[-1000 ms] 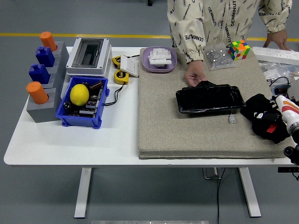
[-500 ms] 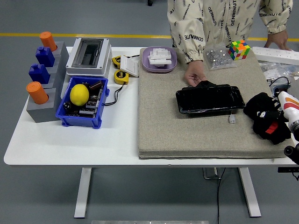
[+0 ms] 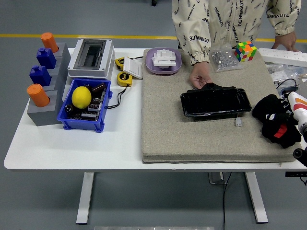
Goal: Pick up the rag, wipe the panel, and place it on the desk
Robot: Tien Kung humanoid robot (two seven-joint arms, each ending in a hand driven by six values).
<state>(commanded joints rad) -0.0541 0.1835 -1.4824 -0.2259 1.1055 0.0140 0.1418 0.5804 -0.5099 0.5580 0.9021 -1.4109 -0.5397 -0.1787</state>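
The black glossy panel (image 3: 216, 102) lies on the grey felt mat (image 3: 192, 134). A person's hand (image 3: 200, 78) holds the panel's far left edge. My right hand (image 3: 277, 120), white with orange and red stripes, is at the mat's right edge, to the right of the panel and apart from it. It looks closed on a dark rag (image 3: 265, 106) bunched under it; fingers and rag are hard to tell apart. The left arm is out of view.
A small white connector (image 3: 238, 122) lies just in front of the panel. A Rubik's cube (image 3: 245, 51), a bag of small parts (image 3: 223, 58) and a purple tray (image 3: 164, 60) stand at the mat's far edge. A blue bin with a lemon (image 3: 82, 97) is at left.
My right hand and the dark bundle have shifted slightly to the right, away from the panel. The person's hand and the panel have not moved.
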